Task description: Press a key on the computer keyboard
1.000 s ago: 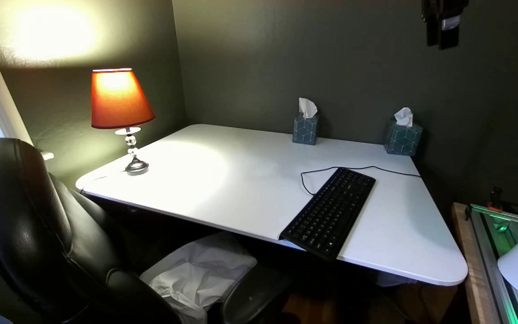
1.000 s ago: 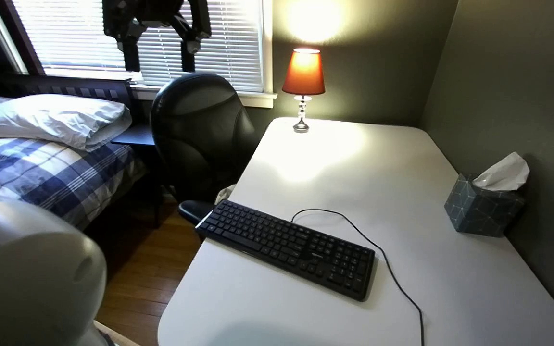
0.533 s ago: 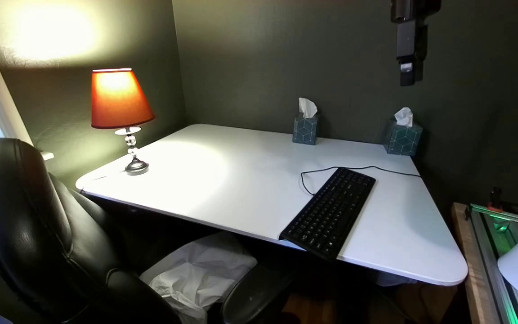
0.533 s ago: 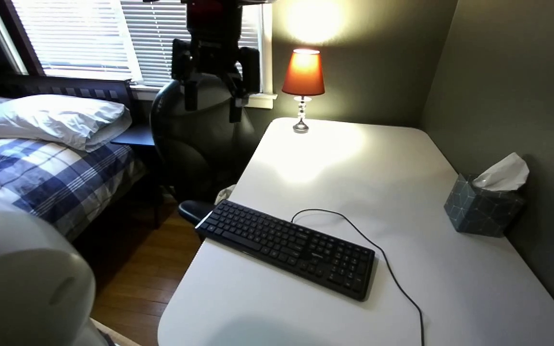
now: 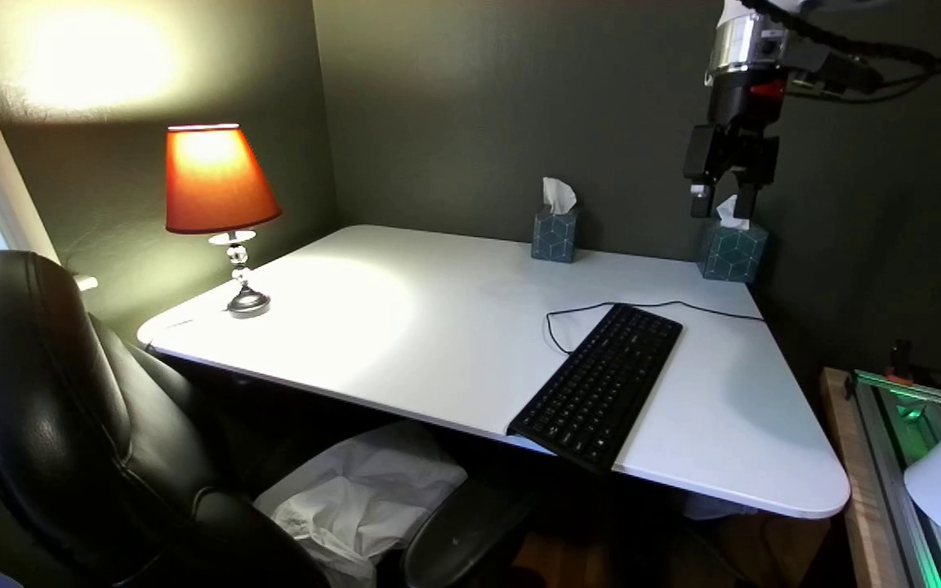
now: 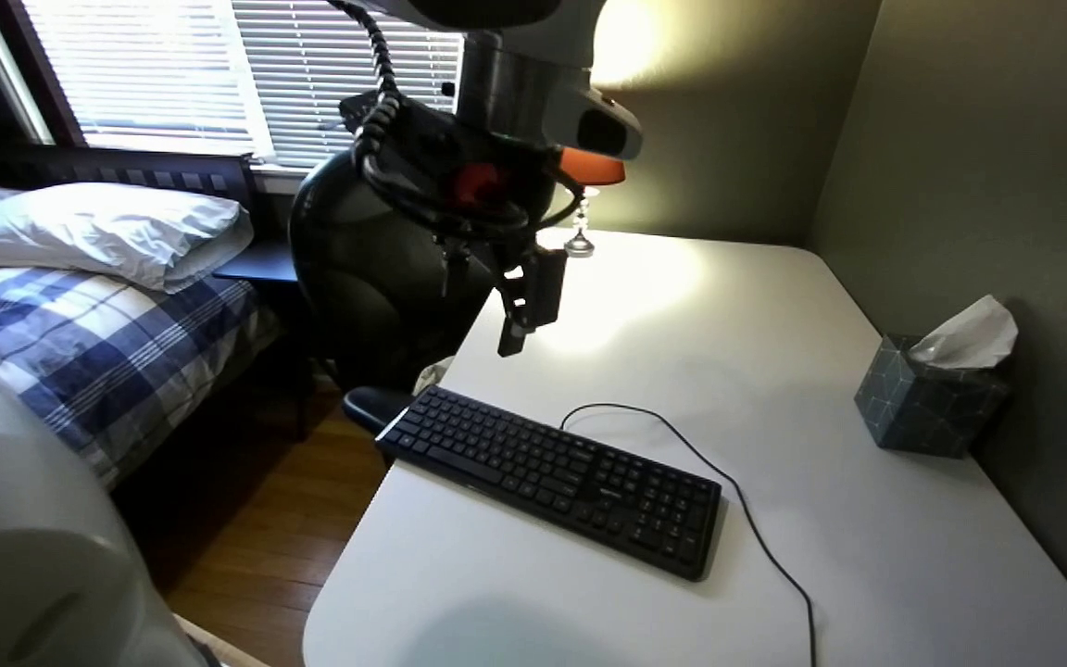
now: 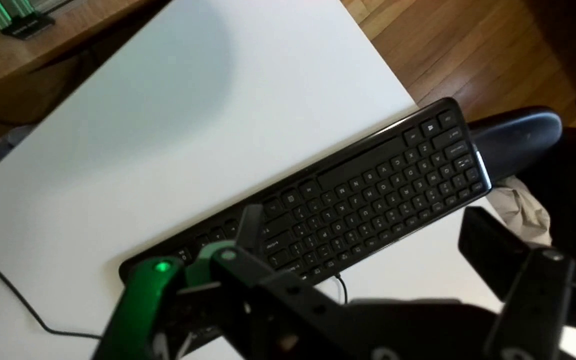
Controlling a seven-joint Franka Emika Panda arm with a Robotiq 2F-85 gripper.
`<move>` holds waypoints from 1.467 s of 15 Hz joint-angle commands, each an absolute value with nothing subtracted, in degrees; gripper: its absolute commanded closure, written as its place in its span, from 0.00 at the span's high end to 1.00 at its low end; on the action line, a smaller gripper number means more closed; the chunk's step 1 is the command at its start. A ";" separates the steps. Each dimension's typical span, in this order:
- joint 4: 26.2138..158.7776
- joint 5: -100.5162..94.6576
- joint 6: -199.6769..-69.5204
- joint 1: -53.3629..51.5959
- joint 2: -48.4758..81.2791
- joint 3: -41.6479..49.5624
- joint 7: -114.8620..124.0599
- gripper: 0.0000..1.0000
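The computer keyboard (image 5: 605, 380) is long, flat and black and lies on the white desk. Its one short end reaches the desk's front edge. It also shows in an exterior view (image 6: 552, 472) and in the wrist view (image 7: 363, 200), where the left finger hides part of the number-pad end. My gripper (image 5: 722, 206) is open and empty, pointing down, in the air well above the desk. In an exterior view the gripper (image 6: 483, 320) appears above and behind the keyboard. In the wrist view the fingers (image 7: 363, 219) stand wide apart with nothing between them.
The keyboard's thin black cable (image 6: 742, 500) runs across the desk (image 5: 454, 327). Two tissue boxes (image 5: 554, 237) (image 5: 732, 249) stand at the back wall. A lit red lamp (image 5: 217, 184) stands at the far end. A black chair (image 5: 37, 351) is at the desk's front side.
My gripper has come down from the top of both exterior views and turned about its axis. More of the arm now shows. The fingers are open throughout. The keyboard has not moved.
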State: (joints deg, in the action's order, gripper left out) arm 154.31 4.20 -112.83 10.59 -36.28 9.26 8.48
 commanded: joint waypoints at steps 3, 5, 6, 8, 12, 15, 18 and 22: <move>156.20 6.64 -113.97 13.24 -33.89 10.83 8.02 1.00; 156.27 6.97 -114.02 13.37 -32.93 11.17 7.99 1.00; 156.27 7.05 -114.02 13.37 -32.78 11.17 7.99 1.00; 154.84 8.21 -113.89 13.18 -30.39 12.17 7.44 1.00; 150.72 14.59 -114.43 12.25 -23.15 15.61 4.60 1.00; 146.63 20.03 -114.95 11.88 -16.49 16.89 2.77 1.00; 142.75 25.00 -115.45 12.05 -9.56 17.24 1.41 1.00; 138.18 29.43 -115.01 12.91 -1.50 16.71 1.07 1.00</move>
